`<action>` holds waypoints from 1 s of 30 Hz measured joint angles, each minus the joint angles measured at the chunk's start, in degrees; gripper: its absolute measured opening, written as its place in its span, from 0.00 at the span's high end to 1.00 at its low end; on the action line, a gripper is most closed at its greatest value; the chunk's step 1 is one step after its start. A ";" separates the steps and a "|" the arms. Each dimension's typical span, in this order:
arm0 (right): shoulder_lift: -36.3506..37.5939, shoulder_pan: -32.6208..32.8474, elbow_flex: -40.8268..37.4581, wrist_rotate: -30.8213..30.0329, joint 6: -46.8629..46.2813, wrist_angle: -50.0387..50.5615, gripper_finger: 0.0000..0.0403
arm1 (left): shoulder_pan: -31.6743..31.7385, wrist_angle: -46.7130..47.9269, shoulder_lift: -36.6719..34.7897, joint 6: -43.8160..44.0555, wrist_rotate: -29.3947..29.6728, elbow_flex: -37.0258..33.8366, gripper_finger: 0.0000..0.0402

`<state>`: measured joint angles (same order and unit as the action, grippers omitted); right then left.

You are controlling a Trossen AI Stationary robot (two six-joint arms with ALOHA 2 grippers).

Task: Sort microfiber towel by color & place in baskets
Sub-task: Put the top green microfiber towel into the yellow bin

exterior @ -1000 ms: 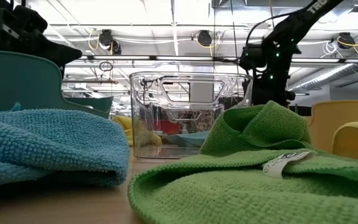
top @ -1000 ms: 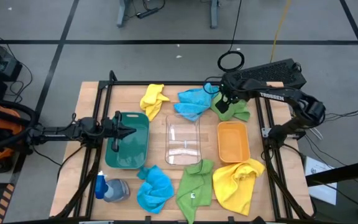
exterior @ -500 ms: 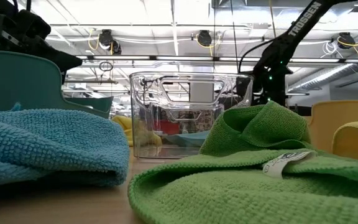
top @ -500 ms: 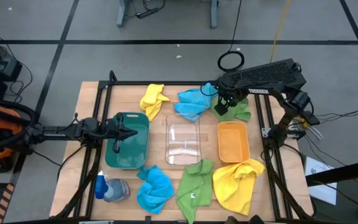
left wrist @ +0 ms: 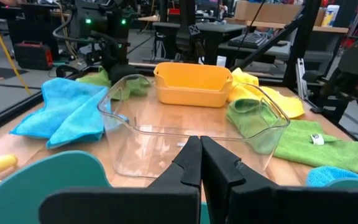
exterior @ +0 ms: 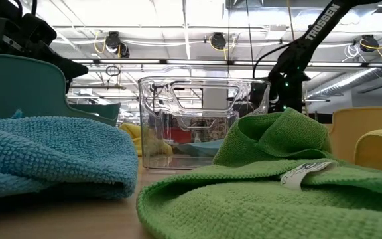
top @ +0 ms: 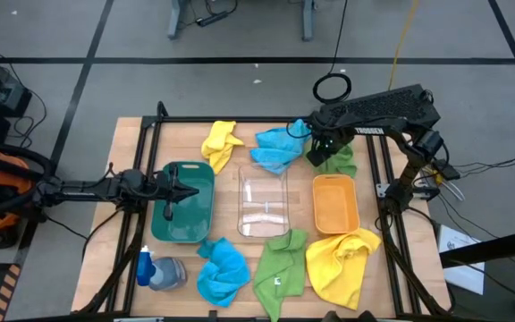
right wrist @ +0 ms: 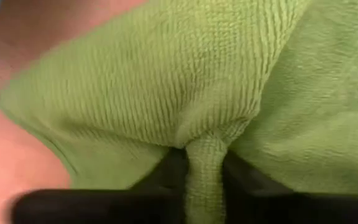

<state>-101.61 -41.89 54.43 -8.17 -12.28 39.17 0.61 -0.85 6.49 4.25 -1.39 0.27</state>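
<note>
**Right gripper pinching the far green towel; left arm parked over the green basket**

Surface: a wooden table [top: 132, 143] with a black frame, standing on a grey floor crossed by dark lines. Beyond the table the low view shows a ceiling with lights and hanging cables; my left wrist view shows dark frames and equipment in the room.

Baskets stand in a row mid-table: green basket [top: 186, 204] left, clear basket [top: 264, 202] centre, orange basket [top: 335, 203] right. The clear and orange ones show no towel inside.

Towels, far row, left to right: yellow towel [top: 221, 143], blue towel [top: 275, 148], green towel [top: 336, 159]. Near row: a second blue towel [top: 223, 272], a second green towel [top: 279, 271] with a white tag, a second yellow towel [top: 341, 262]. A spray bottle [top: 156, 271] lies at the near left corner.

My right gripper [top: 322, 148] is at the far right of the table, on the far green towel just beyond the orange basket. My fingers are closed down on a narrow fold of green cloth [right wrist: 205, 163], which stands up between them in my wrist view.

My left gripper [top: 184, 189] rests over the green basket, pointing toward the clear basket. My fingers [left wrist: 191, 167] are pressed together and hold nothing.

Limits: my right wrist view is filled by green cloth, with only a strip of table at one side. In the low view the near towels block most of the table, the green basket is cut off at the left edge, and the far green towel is hidden. That towel is not lifted off the table.
</note>
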 joint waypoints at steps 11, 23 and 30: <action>13.92 6.60 -0.43 -3.95 -0.76 0.83 0.99 | 0.01 -4.99 -0.01 1.42 0.04 0.00 0.99; 37.46 27.83 -0.36 -9.96 0.71 -10.88 0.99 | 0.01 -14.87 0.13 1.11 0.07 0.26 0.99; 39.01 41.38 -0.32 -16.43 5.41 -22.24 0.99 | 0.00 -17.66 2.10 1.46 0.69 1.53 0.82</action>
<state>-62.60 -0.51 54.11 -24.59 -6.87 16.93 0.62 -18.50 8.59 5.71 -0.70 1.80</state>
